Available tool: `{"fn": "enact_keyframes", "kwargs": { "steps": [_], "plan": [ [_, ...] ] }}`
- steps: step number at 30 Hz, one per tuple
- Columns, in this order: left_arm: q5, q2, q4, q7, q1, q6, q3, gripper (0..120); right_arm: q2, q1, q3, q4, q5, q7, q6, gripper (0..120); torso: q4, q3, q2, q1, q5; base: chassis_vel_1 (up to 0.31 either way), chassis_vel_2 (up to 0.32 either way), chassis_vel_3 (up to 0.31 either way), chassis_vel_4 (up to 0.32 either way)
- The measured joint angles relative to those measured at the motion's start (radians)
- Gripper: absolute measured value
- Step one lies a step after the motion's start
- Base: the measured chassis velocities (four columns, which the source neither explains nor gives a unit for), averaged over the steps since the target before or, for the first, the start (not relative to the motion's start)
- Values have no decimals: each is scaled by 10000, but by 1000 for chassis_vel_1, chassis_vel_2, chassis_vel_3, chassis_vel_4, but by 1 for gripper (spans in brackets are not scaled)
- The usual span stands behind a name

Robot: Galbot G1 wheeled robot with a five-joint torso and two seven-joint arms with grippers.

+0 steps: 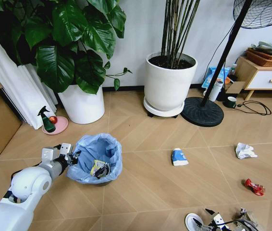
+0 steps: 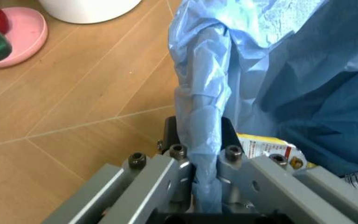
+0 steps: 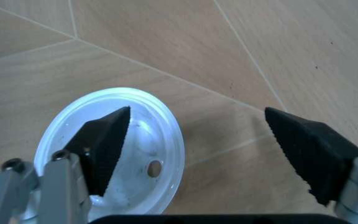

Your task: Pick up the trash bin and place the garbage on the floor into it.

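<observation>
**Gripping the bin's rim while my other claw hangs over a lid**

Clamping the trash bin point(image 1: 96, 161) by its rim, my left claw point(image 1: 70, 155) has its fingers point(image 2: 160, 175) closed on the blue bag liner where it folds over the black wall; the left wrist view shows the crinkled plastic pinched between them. The bin is on the tan wood floor point(image 1: 145, 187), just ahead of my left arm, and a yellow-printed packet point(image 1: 99, 168) lies inside it.

My right claw point(image 1: 222, 222) is low at the near right of the floor, spread wide and holding nothing. In the right wrist view one dark pad point(image 3: 104, 142) is over the white round lid point(image 3: 113, 154) and the other pad is out over bare floor; I cannot tell whether the pad touches the lid.

Other garbage lies scattered to my right: a blue-white wrapper point(image 1: 179, 157) near the middle, a crumpled white paper wad point(image 1: 245, 151) farther right, and a crushed red packet point(image 1: 254, 186) nearer me.

Behind the bin are two white plant pots point(image 1: 168, 84), a pink dish point(image 1: 55, 125) carrying a green spray bottle, and a fan's round black base point(image 1: 202, 111).
</observation>
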Motion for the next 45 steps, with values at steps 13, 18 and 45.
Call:
{"fn": "enact_keyframes", "kwargs": {
  "steps": [13,18,45],
  "plan": [
    [-7,-54,-15,-15,9,0,-5,0,63,113,-166,-166,-364,19,-132,69,-1,0,0,0,-2,0,0,0,0],
    [-7,-54,5,-15,1,0,-29,0,119,238,-221,-275,-447,27,-161,55,-1,0,0,0,-4,0,0,0,0],
    [-14,-123,82,30,-62,0,-45,0,180,486,-317,-403,-643,110,-235,0,-1,1,0,0,4,0,0,0,0]
  ]
}}
